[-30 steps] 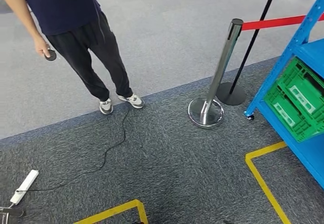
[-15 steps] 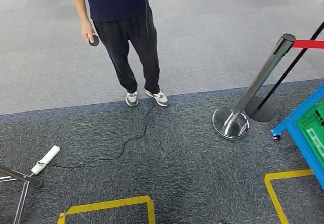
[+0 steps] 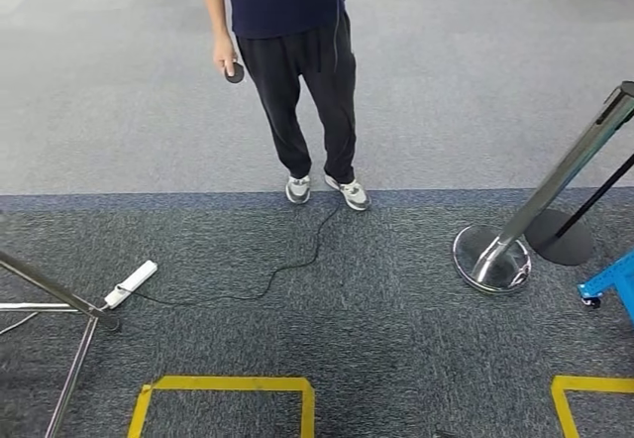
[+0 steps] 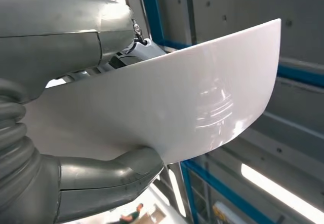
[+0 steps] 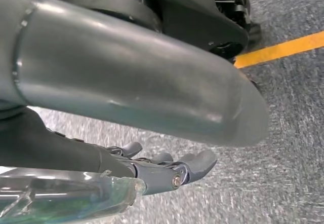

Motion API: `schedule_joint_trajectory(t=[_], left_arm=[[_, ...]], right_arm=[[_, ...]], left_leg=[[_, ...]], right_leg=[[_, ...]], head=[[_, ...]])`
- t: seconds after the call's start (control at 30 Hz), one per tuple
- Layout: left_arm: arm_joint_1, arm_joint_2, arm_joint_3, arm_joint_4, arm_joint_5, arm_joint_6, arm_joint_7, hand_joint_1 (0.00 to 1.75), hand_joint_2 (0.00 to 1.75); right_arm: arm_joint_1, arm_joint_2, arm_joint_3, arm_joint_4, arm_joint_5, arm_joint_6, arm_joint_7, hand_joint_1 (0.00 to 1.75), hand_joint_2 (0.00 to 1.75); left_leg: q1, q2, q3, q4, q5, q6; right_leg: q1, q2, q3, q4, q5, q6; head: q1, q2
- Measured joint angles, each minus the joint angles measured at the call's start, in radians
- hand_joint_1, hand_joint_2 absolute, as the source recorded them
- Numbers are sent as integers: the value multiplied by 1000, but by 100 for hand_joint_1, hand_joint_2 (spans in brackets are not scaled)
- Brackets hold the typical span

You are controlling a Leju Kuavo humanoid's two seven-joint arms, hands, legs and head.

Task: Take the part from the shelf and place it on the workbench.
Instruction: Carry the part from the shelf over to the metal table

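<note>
Part (image 4: 183, 102) — white, smooth, curved, glossy — clamped in the left hand (image 4: 76, 107), thick grey thumb (image 4: 111, 176) pressed against one face and darker fingers (image 4: 126, 51) against the other. Seen in the left wrist view against grey panels and blue beams (image 4: 153, 11), with a long light strip (image 4: 279, 191) off to one side. Held clear of any surface visible there.

Right hand (image 5: 145, 133) hanging over the dark grey carpet (image 5: 298, 148), holding nothing; thumb (image 5: 133, 72) extended, darker fingers (image 5: 191, 165) only slightly bent and lying side by side, apart from the thumb. Yellow floor tape (image 5: 282, 49) running across the carpet beyond it.

From the head view: person (image 3: 299, 61) standing ahead in dark top and black trousers, small round black object (image 3: 235, 72) in one hand, grey shoes (image 3: 329, 190) at the edge where dark carpet meets the lighter floor (image 3: 464, 91). Black cable (image 3: 284, 270) trailing from near the shoes to a white power strip (image 3: 132, 283). Chrome stanchion post (image 3: 523, 220) on its round base at right, a black base (image 3: 559, 237) just behind it, and a blue shelf corner (image 3: 609, 284) on a castor at the far right edge. Metal legs (image 3: 59, 304) at left — what they belong to unclear. Yellow tape outlines (image 3: 224, 386) on the carpet nearest the robot.
</note>
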Motion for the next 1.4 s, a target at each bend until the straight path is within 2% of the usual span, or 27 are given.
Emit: schedule_joint_trajectory(t=[0.07, 0.1, 0.13, 0.17, 0.23, 0.3, 0.37, 0.4, 0.47, 0.53, 0.6, 0.63, 0.67, 0.73, 0.8, 0.83, 0.87, 0.9, 0.97, 1.03, 1.1, 1.13, 1.2, 1.27, 1.3, 1.33, 1.4], left_arm=[[-2, 0, -1, 0, 0, 0, 0, 175, 175], [-1, 0, -1, 0, 0, 0, 0, 175, 175], [-1, -1, -1, 0, 0, 0, 0, 175, 175], [-1, -1, -1, 0, 0, 0, 0, 175, 175], [-3, -1, -1, 0, 0, 0, 0, 175, 175], [-5, -1, -2, 0, 1, 0, 0, 175, 175], [-3, -1, -1, 0, 1, 0, 0, 175, 175], [-2, -1, 0, 0, 1, 0, 0, 175, 175], [-2, -1, 1, -1, 1, 0, 0, 175, 175], [-4, -2, 1, -1, 2, 0, 0, 175, 175], [-4, -2, 0, -1, 3, 0, 0, 175, 175], [-3, -2, 1, -1, 4, 0, 0, 175, 175], [-3, -2, 1, -1, 5, 0, 0, 175, 175], [-1, -3, 1, -2, 6, 0, 0, 175, 175], [3, -4, 3, -3, 6, 0, 0, 175, 175], [7, -4, 4, -5, 6, 0, 0, 175, 175], [13, -5, 4, -7, 6, 0, 0, 175, 175], [19, -6, 5, -9, 6, 0, 0, 175, 175], [25, -8, 5, -13, 5, 0, 0, 175, 175], [23, -10, 3, -14, 4, 0, 0, 175, 175], [22, -12, 0, -13, 5, 0, 0, 175, 175], [21, -12, 0, -13, 8, 0, 0, 175, 175], [15, -10, -1, -13, 14, 0, 0, 175, 175], [-4, -7, -3, -12, 18, 0, 0, 175, 175], [-17, -5, -4, -12, 19, -1, 0, 175, 175], [-30, -3, -6, -10, 18, -1, 0, 175, 175], [-49, 1, -9, -7, 18, -1, 0, 175, 175]], right_arm=[[3, 0, 0, 0, 0, 0, 0, 0, 0], [4, 0, 0, 0, 0, 0, 0, 0, 0], [4, 0, 0, 0, 0, 0, 0, 0, 0], [3, 0, 0, 0, 0, 0, 0, 0, 0], [1, 0, 0, 0, 1, 0, 0, 0, 0], [0, 0, 0, 0, 1, 0, 0, 0, 0], [-1, 0, 0, 0, 1, 0, 0, 0, 0], [-2, 0, 0, 0, 1, 0, 0, 0, 0], [-4, 0, 0, 0, 2, 0, 0, 0, 0], [-3, 0, 0, 0, 2, 0, 0, 0, 0], [0, 0, 0, 0, 3, 0, 0, 0, 0], [1, 0, 0, 0, 3, 0, 0, 0, 0], [2, 0, 0, 0, 4, 0, 0, 0, 0], [1, 0, 0, 0, 8, 0, 1, 0, 0], [1, 0, 0, 0, 13, 0, 4, 0, 0], [1, 0, 1, 0, 14, 0, 4, 0, 0], [1, 0, 1, 0, 16, -1, 4, 0, 0], [1, 0, 1, 0, 16, -1, 3, 0, 0], [1, 0, 2, 0, 17, -1, -1, 0, 0], [3, 0, 2, 0, 18, -2, -3, 0, 0], [5, -1, 2, 0, 16, -4, -3, 0, 0], [5, -2, 2, 0, 14, -5, -3, 0, 0], [3, -3, 2, 0, 11, -6, -2, 0, 0], [-1, -4, 2, 0, 7, -6, 0, 0, 0], [-2, -6, 1, 0, 4, -6, 1, 0, 0], [-4, -7, 1, 0, 2, -6, 1, 0, 0], [-9, -10, 1, 0, -4, -5, -2, 0, 0]], left_leg=[[-1, 24, -58, 130, -57, -3], [-1, 27, -67, 158, -61, -4], [-1, 29, -57, 145, -46, -4], [-1, 38, -25, 93, -17, -3], [-5, 94, 58, -50, 36, 2], [-10, 131, 99, -125, 49, 12], [-12, 109, 98, -133, 48, 25], [-10, 96, 97, -134, 50, 31], [-5, 70, 96, -137, 57, 43], [-3, 44, 93, -137, 60, 49], [-3, 14, 90, -137, 62, 51], [-3, -1, 90, -136, 63, 50], [-3, -17, 91, -136, 64, 49], [-2, -45, 90, -135, 66, 42], [-2, -69, 83, -133, 70, 31], [-1, -81, 78, -133, 73, 23], [2, -92, 73, -134, 77, 16], [4, -88, 69, -133, 77, 11], [1, -39, 48, -92, 46, 4], [-2, 16, -5, 27, -24, -1], [-2, 26, -52, 138, -68, -4], [-2, 27, -53, 149, -63, -5], [-3, 43, 2, 58, -8, -3], [-7, 88, 75, -75, 37, 3], [-10, 103, 95, -114, 46, 9], [-12, 107, 100, -130, 45, 15], [-11, 81, 97, -133, 48, 30]], right_leg=[[3, -35, -3, 0, -1, -3], [4, -52, -3, 0, -1, -3], [5, -68, -4, 0, -1, -3], [5, -83, -3, 0, -2, -2], [9, -107, 0, 3, -7, 3], [17, -129, 4, 6, -13, 12], [19, -155, 11, 4, -18, 20], [17, -152, 12, 8, -24, 26], [11, -102, -10, 65, -63, 38], [6, -42, -71, 197, -129, 45], [5, -26, -121, 294, -156, 46], [5, -23, -122, 291, -141, 45], [4, -17, -104, 246, -108, 44], [-2, 24, -41, 106, -39, 41], [-6, 61, -1, 22, -16, 40], [-6, 65, 3, 13, -18, 37], [-4, 54, 4, 13, -16, 32], [-4, 42, 3, 11, -12, 26], [-4, 16, 2, 5, -5, 13], [-1, -12, 0, 2, -3, 6], [1, -44, -3, 3, -4, 4], [2, -59, -3, 3, -4, 3], [3, -86, -2, 3, -5, 5], [8, -109, 0, 6, -10, 12], [12, -120, 0, 7, -12, 16], [15, -130, 1, 7, -13, 20], [14, -142, 4, 6, -16, 30]], head=[[-1, 0], [-1, 0], [-1, 0], [-1, 0], [-3, 0], [-2, 0], [-1, 0], [0, 0], [5, 0], [10, 0], [11, 0], [11, 0], [11, 0], [11, 0], [10, 0], [9, 0], [9, 0], [9, 0], [4, 0], [-1, 0], [-1, 0], [-1, 0], [-1, 0], [-1, 0], [-1, 0], [-1, 0], [0, 0]])
